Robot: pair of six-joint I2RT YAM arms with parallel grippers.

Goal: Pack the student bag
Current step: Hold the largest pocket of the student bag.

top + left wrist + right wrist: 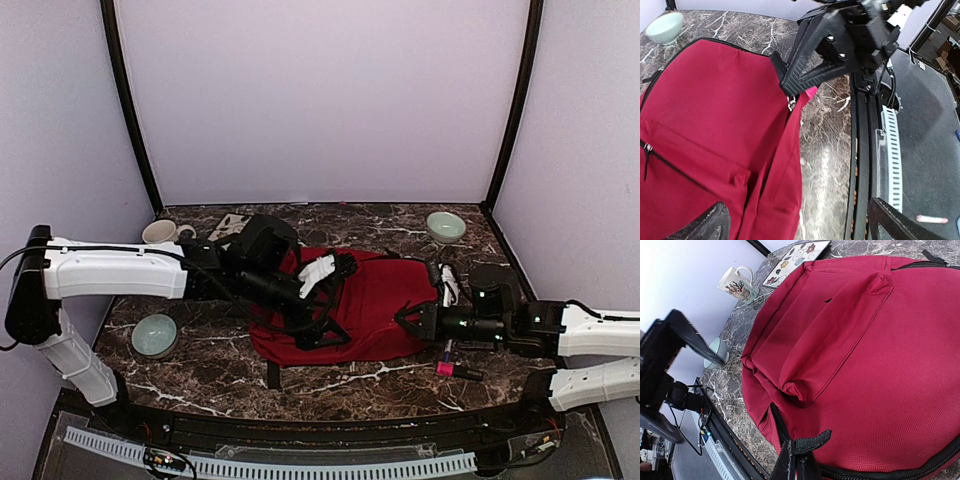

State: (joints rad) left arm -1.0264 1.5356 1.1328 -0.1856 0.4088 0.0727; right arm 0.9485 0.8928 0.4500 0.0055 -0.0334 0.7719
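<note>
**Left gripper** (797, 222) — jaws spread wide, hanging over the student bag (375, 300).
**Right gripper** (796, 460) — jaws pinched together on a black tab (812, 440) at the bag's near rim.
**Student bag** — dark red, flat on the marble table (200, 372), front pocket up; directly beneath the left gripper, stretching ahead of the right gripper's tips.
**Mug** (735, 284) — well beyond the bag from the right gripper.

Student bag (385, 305), bowls (155, 335), mug (160, 232) on table (350, 375)
</note>
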